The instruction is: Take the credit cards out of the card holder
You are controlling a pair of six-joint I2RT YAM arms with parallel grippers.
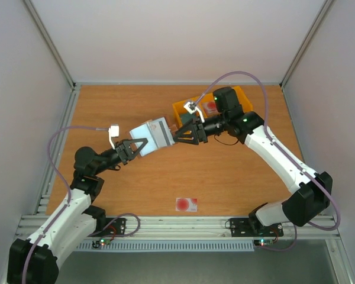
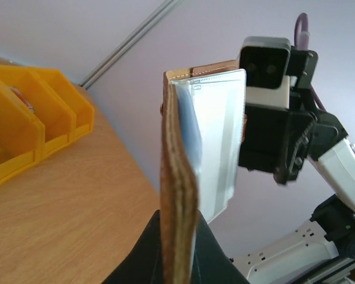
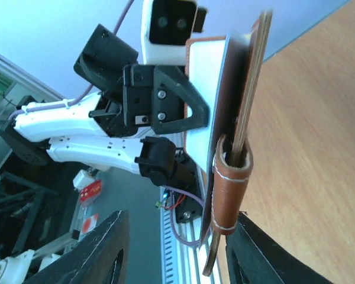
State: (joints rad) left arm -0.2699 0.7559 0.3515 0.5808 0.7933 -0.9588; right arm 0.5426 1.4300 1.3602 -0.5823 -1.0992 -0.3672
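The brown leather card holder (image 1: 154, 135) hangs above the table's middle, spread open with its pale inner sleeve (image 2: 219, 148) showing. My left gripper (image 1: 143, 145) is shut on its left edge, and the brown edge (image 2: 180, 177) rises from between the black fingers. My right gripper (image 1: 178, 133) is at the holder's right end. Its jaws stand wide apart around the snap tab (image 3: 231, 183), which lies close to the right finger (image 3: 248, 248). One credit card (image 1: 186, 204), pale with a red spot, lies near the front edge. Another reddish card (image 1: 210, 106) lies in the yellow bin.
The yellow three-part bin (image 1: 181, 109) stands at the back right of the table, just behind the right wrist. In the left wrist view it sits at the left (image 2: 23, 130). The right arm's wrist camera (image 2: 266, 65) faces the holder closely.
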